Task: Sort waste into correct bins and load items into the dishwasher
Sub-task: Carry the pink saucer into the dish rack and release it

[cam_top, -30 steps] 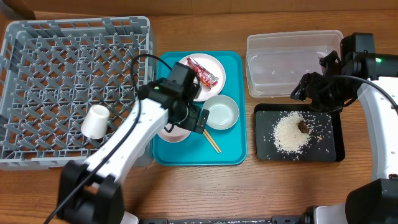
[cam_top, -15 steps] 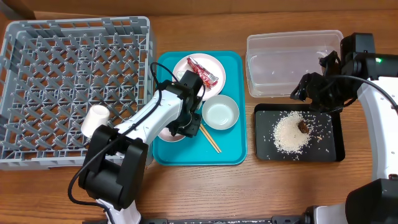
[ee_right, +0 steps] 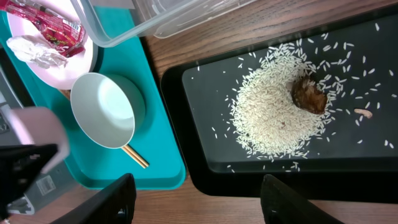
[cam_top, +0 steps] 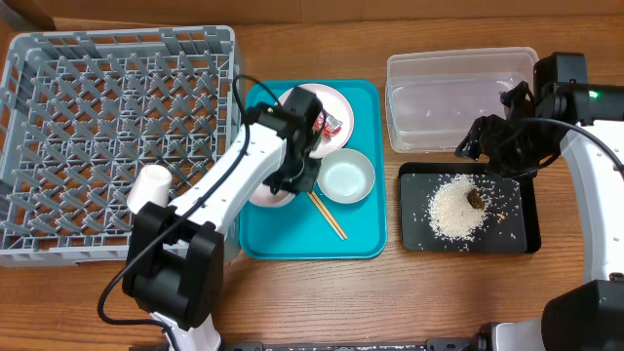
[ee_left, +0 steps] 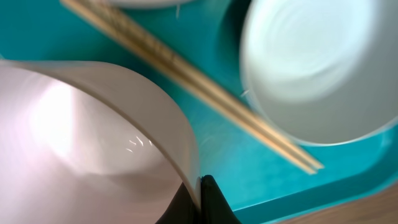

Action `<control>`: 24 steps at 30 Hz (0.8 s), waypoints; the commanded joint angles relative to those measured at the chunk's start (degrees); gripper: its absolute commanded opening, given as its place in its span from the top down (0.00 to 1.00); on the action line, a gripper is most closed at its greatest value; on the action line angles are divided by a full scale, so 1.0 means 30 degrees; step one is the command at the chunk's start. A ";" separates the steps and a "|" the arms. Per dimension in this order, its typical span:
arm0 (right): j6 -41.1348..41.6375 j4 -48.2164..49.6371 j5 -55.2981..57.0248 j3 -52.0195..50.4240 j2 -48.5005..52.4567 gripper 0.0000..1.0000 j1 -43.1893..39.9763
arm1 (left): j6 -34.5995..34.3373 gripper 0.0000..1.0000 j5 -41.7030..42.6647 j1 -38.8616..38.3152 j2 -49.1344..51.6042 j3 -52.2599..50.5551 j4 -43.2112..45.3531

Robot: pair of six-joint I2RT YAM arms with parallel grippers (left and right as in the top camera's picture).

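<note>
Loading step: left gripper (ee_left: 199, 191) is pinching pink bowl (ee_left: 81, 143) rim on teal tray (cam_top: 366, 229), just left of overhead centre; judging next move as lifting and carrying left into rack (cam_top: 117, 35); right gripper (ee_right: 202, 199) is hanging wide over black tray (ee_right: 205, 127).

Overhead view: fixed above the table (cam_top: 312, 302), facing straight down, distant enough to frame the dish rack (cam_top: 117, 136) at upper left, the teal tray (cam_top: 361, 234) at centre and the black tray (cam_top: 517, 229) at right.

Left wrist view: very close, facing down, blurred. The pale pink bowl (ee_left: 93, 143) fills the lower left.

Right wrist view: higher, facing down, with the black tray at right and the teal tray at left.

Shared by all three: the white bowl (ee_left: 317, 68) and the chopsticks (ee_left: 205, 93).
</note>
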 commanded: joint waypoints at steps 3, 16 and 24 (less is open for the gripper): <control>-0.0102 0.0036 0.0138 0.0641 -0.0634 0.34 0.0044 | -0.0109 0.96 0.0219 0.0517 -0.2244 0.2980 -0.0393; -0.0102 0.0044 0.0131 0.0641 -0.0634 0.34 0.0044 | 0.5413 0.96 0.8779 0.7912 -0.4233 0.4226 -0.0044; -0.0095 0.0036 0.0131 0.0641 -0.0634 0.34 0.0044 | 0.7803 0.96 1.5336 1.3398 -0.3060 0.4226 -0.0066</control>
